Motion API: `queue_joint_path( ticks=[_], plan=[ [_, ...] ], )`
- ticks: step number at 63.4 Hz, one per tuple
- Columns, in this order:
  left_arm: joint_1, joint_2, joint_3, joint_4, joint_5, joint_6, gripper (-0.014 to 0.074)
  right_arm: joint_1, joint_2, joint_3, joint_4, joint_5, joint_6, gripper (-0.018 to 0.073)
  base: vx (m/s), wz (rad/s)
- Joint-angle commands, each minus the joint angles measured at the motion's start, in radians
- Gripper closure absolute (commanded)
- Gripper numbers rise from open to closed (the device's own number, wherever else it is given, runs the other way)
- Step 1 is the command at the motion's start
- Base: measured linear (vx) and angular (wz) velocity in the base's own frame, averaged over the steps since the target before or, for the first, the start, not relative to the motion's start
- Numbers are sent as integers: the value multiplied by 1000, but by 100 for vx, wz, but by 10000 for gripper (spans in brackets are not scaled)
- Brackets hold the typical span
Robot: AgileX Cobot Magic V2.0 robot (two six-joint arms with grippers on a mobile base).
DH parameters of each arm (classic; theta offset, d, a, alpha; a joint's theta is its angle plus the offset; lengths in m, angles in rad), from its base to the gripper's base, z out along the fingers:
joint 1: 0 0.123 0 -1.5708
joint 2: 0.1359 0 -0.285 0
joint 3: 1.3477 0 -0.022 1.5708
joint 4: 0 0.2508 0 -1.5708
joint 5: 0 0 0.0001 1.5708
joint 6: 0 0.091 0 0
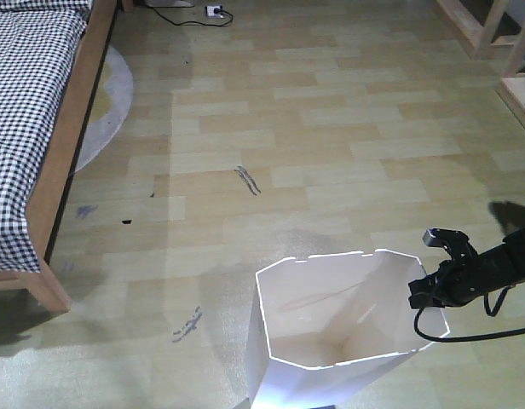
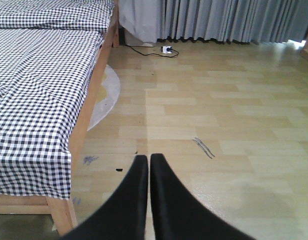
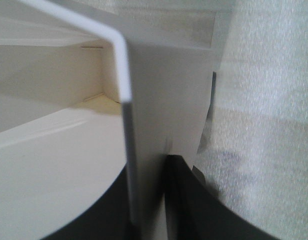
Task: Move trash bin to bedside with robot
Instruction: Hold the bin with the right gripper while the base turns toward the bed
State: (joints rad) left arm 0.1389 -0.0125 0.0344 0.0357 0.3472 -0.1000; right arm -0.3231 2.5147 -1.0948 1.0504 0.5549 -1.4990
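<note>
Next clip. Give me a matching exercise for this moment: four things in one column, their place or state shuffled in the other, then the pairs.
1. trash bin
2. bed
3. left gripper
4. right gripper

A. clamped on a thin white wall
B. held by its rim
C. shut, holding nothing
D. far left, checked bedding

Pairs: 1-B, 2-D, 3-C, 4-A
</note>
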Motion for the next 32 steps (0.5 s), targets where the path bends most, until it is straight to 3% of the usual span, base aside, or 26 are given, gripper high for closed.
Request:
queue_joint_path(
  ticks=[1, 32],
  plan=[
    [-3, -14, 3, -2, -66, -4, 603, -2, -76, -10, 49, 200, 9, 564, 34, 15],
    [-3, -14, 3, -2, -66, -4, 603, -2, -76, -10, 49, 201, 9, 564, 35, 12]
  ],
)
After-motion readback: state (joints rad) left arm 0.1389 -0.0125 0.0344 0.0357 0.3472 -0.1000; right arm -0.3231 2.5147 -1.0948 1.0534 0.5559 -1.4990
